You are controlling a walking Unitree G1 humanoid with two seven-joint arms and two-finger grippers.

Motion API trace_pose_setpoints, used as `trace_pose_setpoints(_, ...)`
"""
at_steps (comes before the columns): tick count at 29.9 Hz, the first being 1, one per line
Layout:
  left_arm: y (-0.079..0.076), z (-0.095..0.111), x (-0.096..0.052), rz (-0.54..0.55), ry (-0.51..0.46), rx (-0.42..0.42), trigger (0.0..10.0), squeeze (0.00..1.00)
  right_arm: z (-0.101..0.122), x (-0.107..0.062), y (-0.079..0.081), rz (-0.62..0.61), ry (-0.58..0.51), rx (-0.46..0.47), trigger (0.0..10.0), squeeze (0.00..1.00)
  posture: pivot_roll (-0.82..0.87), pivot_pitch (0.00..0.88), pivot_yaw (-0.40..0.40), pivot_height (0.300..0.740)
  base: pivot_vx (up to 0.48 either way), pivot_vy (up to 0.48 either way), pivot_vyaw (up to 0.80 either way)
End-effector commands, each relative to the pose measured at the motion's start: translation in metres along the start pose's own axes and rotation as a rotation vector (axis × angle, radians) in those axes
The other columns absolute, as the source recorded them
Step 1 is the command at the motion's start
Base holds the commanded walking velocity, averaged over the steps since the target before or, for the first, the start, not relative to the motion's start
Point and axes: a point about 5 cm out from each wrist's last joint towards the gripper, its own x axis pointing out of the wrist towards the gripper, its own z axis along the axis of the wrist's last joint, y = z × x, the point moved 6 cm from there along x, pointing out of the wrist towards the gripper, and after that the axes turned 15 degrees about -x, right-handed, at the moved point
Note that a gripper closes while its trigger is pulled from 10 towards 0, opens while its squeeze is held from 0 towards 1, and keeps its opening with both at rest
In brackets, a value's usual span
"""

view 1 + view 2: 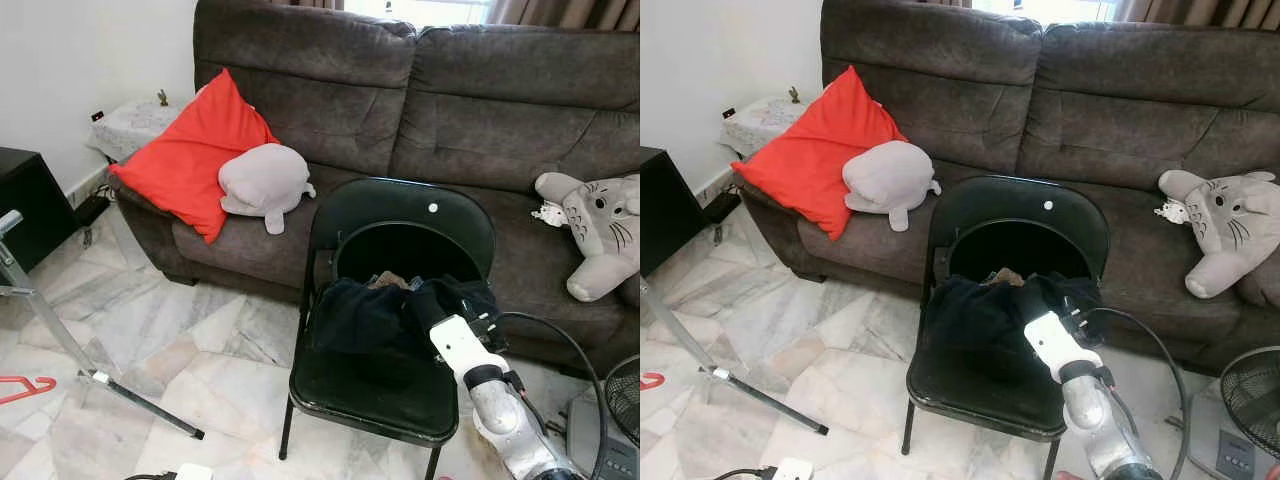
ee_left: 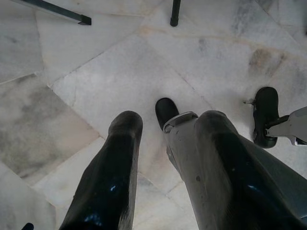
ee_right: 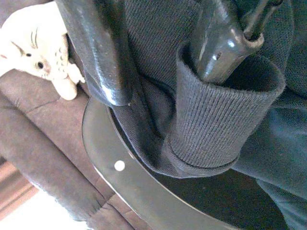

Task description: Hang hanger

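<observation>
Left eye view, chair: a black folding chair stands on the marble floor in front of the brown sofa.
Left eye view, garment: a dark knitted garment lies heaped over the rim of a black tub on the seat.
Left eye view, right gripper: the silver right arm reaches into that heap; the right gripper is buried in the cloth.
Left eye view, hanger: a red hanger hangs above the floor at the far left, beside a metal stand.
Left eye view, sofa things: a red cushion, a grey plush and a cat plush.
Left wrist view, left gripper: the left gripper hangs over floor tiles, fingers apart, holding nothing.
Right wrist view, right gripper: the two fingers are spread, one pushed inside a ribbed cuff of the garment.
</observation>
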Motion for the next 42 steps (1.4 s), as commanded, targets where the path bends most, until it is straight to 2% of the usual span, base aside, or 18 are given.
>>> trace_pose_setpoints(1,0.003,-0.006,-0.001,0.005,0.016,0.011,10.0,0.00,0.003,0.002,0.001,0.014,-0.021,-0.047,10.0,0.00,0.03,0.057,0.008,0.740,0.000,0.000,0.00)
trace_pose_setpoints(9,0.003,-0.006,-0.001,0.005,0.015,0.013,10.0,0.00,0.019,0.004,0.012,0.073,-0.118,-0.121,10.0,0.00,0.04,0.058,0.010,0.740,0.000,0.000,0.00)
trace_pose_setpoints(25,0.004,-0.005,-0.001,0.008,0.013,0.015,10.0,0.00,0.013,0.012,0.005,0.056,-0.074,-0.133,10.0,0.00,0.05,0.059,0.013,0.740,0.000,0.000,0.00)
trace_pose_setpoints(26,0.004,-0.005,-0.001,0.009,0.012,0.016,10.0,0.00,0.013,0.013,0.003,0.049,-0.072,-0.135,8.0,0.00,0.05,0.059,0.013,0.740,0.000,0.000,0.00)
trace_pose_setpoints(27,0.004,-0.005,-0.001,0.009,0.012,0.016,10.0,0.00,0.013,0.013,0.002,0.044,-0.072,-0.136,2.2,0.00,0.05,0.058,0.014,0.740,0.000,0.000,0.00)
trace_pose_setpoints(28,0.004,-0.005,-0.001,0.010,0.012,0.016,10.0,0.00,0.013,0.014,0.001,0.041,-0.074,-0.135,0.0,0.00,0.05,0.058,0.014,0.740,0.000,0.000,0.00)
trace_pose_setpoints(42,0.004,-0.006,-0.001,0.009,0.012,0.016,10.0,0.00,0.017,0.015,0.001,0.029,-0.086,-0.125,0.0,0.00,0.05,0.059,0.011,0.740,0.000,0.000,0.00)
